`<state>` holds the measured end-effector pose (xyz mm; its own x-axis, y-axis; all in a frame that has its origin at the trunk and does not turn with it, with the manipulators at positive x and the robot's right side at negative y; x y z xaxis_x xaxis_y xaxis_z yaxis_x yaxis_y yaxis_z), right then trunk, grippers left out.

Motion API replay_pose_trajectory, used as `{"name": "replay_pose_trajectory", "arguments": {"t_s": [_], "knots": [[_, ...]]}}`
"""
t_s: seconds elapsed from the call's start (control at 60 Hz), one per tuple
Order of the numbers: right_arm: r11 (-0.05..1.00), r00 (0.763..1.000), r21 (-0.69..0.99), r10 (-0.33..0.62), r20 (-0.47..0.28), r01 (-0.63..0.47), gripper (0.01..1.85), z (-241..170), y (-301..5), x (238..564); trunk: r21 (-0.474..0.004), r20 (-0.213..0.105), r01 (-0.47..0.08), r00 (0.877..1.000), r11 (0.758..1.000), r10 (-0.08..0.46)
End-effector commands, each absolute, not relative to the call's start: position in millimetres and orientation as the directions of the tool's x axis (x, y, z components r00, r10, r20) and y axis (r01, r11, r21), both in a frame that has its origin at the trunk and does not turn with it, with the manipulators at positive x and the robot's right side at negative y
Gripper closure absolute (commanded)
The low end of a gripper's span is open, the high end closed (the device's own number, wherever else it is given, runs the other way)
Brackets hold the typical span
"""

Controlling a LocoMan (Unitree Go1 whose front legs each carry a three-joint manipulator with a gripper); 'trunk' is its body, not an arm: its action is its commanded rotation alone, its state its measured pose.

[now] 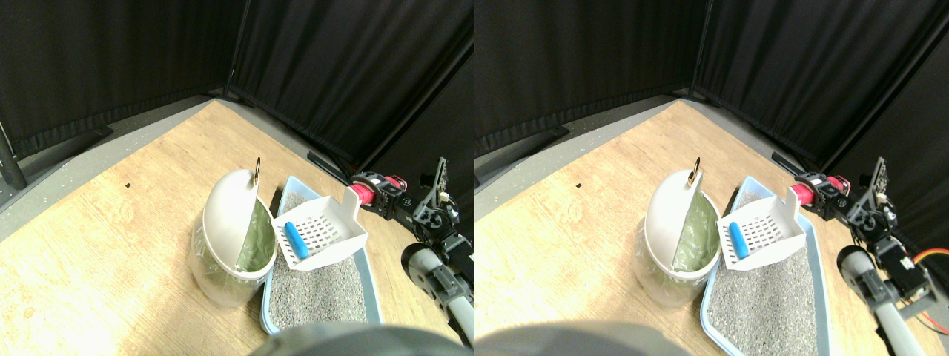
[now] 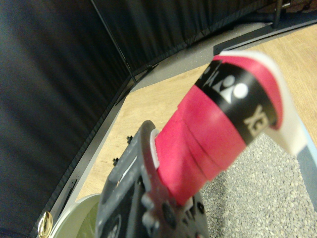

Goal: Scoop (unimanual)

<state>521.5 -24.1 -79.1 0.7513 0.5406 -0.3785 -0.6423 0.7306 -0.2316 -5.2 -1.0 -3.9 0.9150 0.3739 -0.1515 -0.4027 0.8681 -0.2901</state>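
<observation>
The right gripper (image 1: 379, 194), clamped on the red-wrapped handle (image 1: 362, 191), holds the white slotted scoop (image 1: 320, 233) over the litter tray (image 1: 373, 285), the blue capsule (image 1: 296, 241) lying near its front edge beside the open swing-lid bin (image 1: 236, 230).

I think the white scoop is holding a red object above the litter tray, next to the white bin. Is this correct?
Not quite: the object in the white scoop is blue, not red, as the stereo pair view shows. The rest holds: the scoop is above the litter tray, next to the white bin.
</observation>
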Motion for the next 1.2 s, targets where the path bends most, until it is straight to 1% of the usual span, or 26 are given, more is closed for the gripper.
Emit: {"name": "replay_pose_trajectory", "arguments": {"t_s": [0.017, 0.05, 0.083, 0.133, 0.217, 0.267, 0.283, 0.3, 0.35, 0.45, 0.467, 0.55, 0.633, 0.7, 0.733, 0.75, 0.8, 0.85, 0.9, 0.917, 0.933, 0.967, 1.017, 1.067, 1.15, 1.2], "knots": [[0.718, 0.761, -0.266, 0.56, -0.329, -0.643, 1.81, -68.4, -15.0, 520.0, -0.294, -0.167, -0.425, 0.905, 0.856, 0.392], [0.721, 0.762, -0.263, 0.558, -0.328, -0.641, 1.81, -68.3, -14.7, 520.1, -0.295, -0.166, -0.425, 0.905, 0.856, 0.392], [0.718, 0.761, -0.266, 0.566, -0.317, -0.644, 1.72, -68.2, -14.6, 520.3, -0.296, -0.165, -0.424, 0.905, 0.856, 0.392], [0.72, 0.767, -0.273, 0.56, -0.314, -0.638, 1.65, -67.2, -14.4, 520.4, -0.297, -0.163, -0.424, 0.905, 0.855, 0.392], [0.718, 0.771, -0.287, 0.558, -0.306, -0.634, 1.67, -66.4, -14.3, 520.5, -0.297, -0.163, -0.424, 0.905, 0.856, 0.392], [0.718, 0.774, -0.296, 0.555, -0.304, -0.631, 1.63, -64.5, -13.7, 519.9, -0.298, -0.163, -0.424, 0.906, 0.856, 0.392], [0.718, 0.776, -0.298, 0.555, -0.302, -0.629, 1.73, -60.5, -12.5, 519.1, -0.299, -0.161, -0.422, 0.907, 0.856, 0.39], [0.718, 0.776, -0.298, 0.555, -0.302, -0.629, 1.73, -60.5, -12.5, 519.1, -0.299, -0.161, -0.422, 0.907, 0.856, 0.39], [0.718, 0.777, -0.301, 0.554, -0.3, -0.628, 1.67, -58.7, -11.8, 518.8, -0.3, -0.161, -0.421, 0.907, 0.856, 0.389], [0.716, 0.78, -0.313, 0.549, -0.3, -0.624, 1.69, -56.0, -10.2, 517.4, -0.302, -0.163, -0.423, 0.906, 0.854, 0.391], [0.708, 0.777, -0.322, 0.555, -0.296, -0.628, 1.61, -55.6, -9.2, 517.1, -0.303, -0.163, -0.423, 0.906, 0.854, 0.391], [0.701, 0.776, -0.334, 0.557, -0.296, -0.63, 1.64, -55.9, -8.3, 516.2, -0.306, -0.161, -0.423, 0.906, 0.853, 0.392], [0.696, 0.773, -0.336, 0.566, -0.287, -0.635, 1.6, -56.2, -7.0, 515.3, -0.309, -0.161, -0.425, 0.905, 0.851, 0.394], [0.696, 0.772, -0.333, 0.567, -0.288, -0.636, 1.67, -54.7, -6.4, 514.5, -0.309, -0.16, -0.426, 0.905, 0.85, 0.395], [0.696, 0.771, -0.332, 0.569, -0.286, -0.637, 1.65, -54.0, -6.3, 514.0, -0.31, -0.16, -0.425, 0.905, 0.85, 0.395], [0.696, 0.77, -0.329, 0.574, -0.28, -0.638, 1.58, -53.0, -6.3, 513.7, -0.31, -0.16, -0.425, 0.905, 0.85, 0.395], [0.694, 0.77, -0.334, 0.574, -0.278, -0.638, 1.65, -51.5, -6.4, 512.9, -0.31, -0.16, -0.425, 0.905, 0.85, 0.395], [0.691, 0.771, -0.343, 0.574, -0.275, -0.637, 1.65, -50.5, -6.3, 512.4, -0.309, -0.16, -0.422, 0.907, 0.852, 0.391], [0.694, 0.776, -0.345, 0.568, -0.276, -0.631, 1.81, -50.0, -6.4, 511.6, -0.309, -0.16, -0.422, 0.907, 0.852, 0.391], [0.694, 0.776, -0.345, 0.568, -0.276, -0.631, 1.81, -50.0, -6.4, 511.6, -0.307, -0.16, -0.422, 0.906, 0.853, 0.391], [0.693, 0.776, -0.348, 0.567, -0.278, -0.631, 1.7, -50.9, -7.2, 511.5, -0.306, -0.161, -0.422, 0.907, 0.853, 0.39], [0.694, 0.776, -0.348, 0.566, -0.278, -0.63, 1.68, -51.3, -7.4, 511.6, -0.306, -0.161, -0.422, 0.907, 0.853, 0.39], [0.694, 0.775, -0.345, 0.568, -0.277, -0.632, 1.56, -53.1, -9.1, 511.9, -0.303, -0.161, -0.418, 0.908, 0.857, 0.386], [0.708, 0.778, -0.322, 0.566, -0.272, -0.628, 1.52, -55.9, -11.9, 512.0, -0.299, -0.161, -0.415, 0.909, 0.859, 0.384], [0.719, 0.78, -0.302, 0.569, -0.26, -0.625, 1.51, -58.1, -14.7, 512.2, -0.293, -0.16, -0.409, 0.912, 0.864, 0.378], [0.727, 0.784, -0.293, 0.571, -0.243, -0.62, 1.58, -60.7, -17.9, 512.8, -0.289, -0.161, -0.403, 0.915, 0.868, 0.371]]}}
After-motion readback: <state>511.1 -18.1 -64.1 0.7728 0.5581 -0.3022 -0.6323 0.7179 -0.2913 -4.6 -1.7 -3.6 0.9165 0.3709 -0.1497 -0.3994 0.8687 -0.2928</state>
